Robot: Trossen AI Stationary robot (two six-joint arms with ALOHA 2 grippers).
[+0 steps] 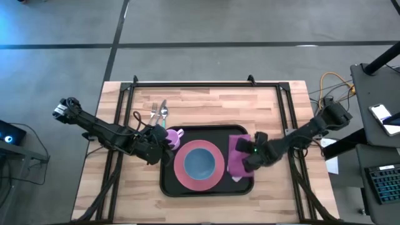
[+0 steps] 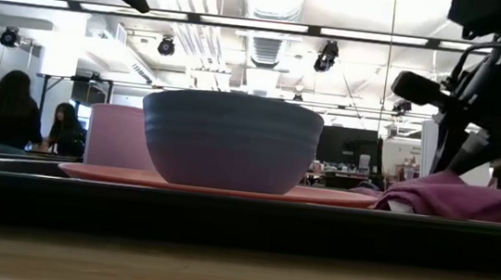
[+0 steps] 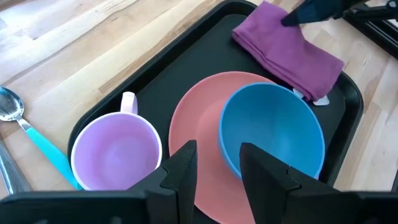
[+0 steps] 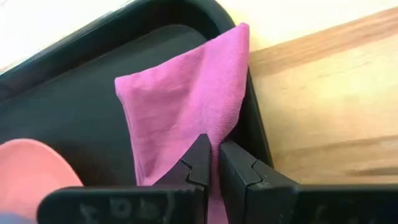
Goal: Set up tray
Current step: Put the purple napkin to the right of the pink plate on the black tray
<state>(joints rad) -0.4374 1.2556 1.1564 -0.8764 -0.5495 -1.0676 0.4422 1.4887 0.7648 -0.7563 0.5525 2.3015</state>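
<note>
The black tray [image 1: 187,190] lies mid-table. On it stand a pink plate [image 1: 181,172] with a blue bowl [image 1: 199,162] on top, a lilac mug [image 1: 173,137] at the tray's left end and a folded purple napkin [image 1: 236,156] at its right end. My left gripper [image 3: 217,165] hovers open above the tray's left end, beside the mug, with nothing between its fingers. My right gripper [image 4: 214,158] is down at the napkin, shut on it. My right gripper pinches the purple napkin between its two fingertips at the cloth's edge beside the tray's right rim [image 4: 217,134]. The fingers slant down from the table's right side. The napkin lies slack on the tray floor, one side up against the rim.
A fork [image 1: 154,112] and a knife [image 1: 164,111] lie on the wooden table just beyond the tray's far left corner, and a teal-handled spoon [image 3: 43,152] lies beside the mug. Bare wood runs along the table's near and right sides. People sit in the room behind.
</note>
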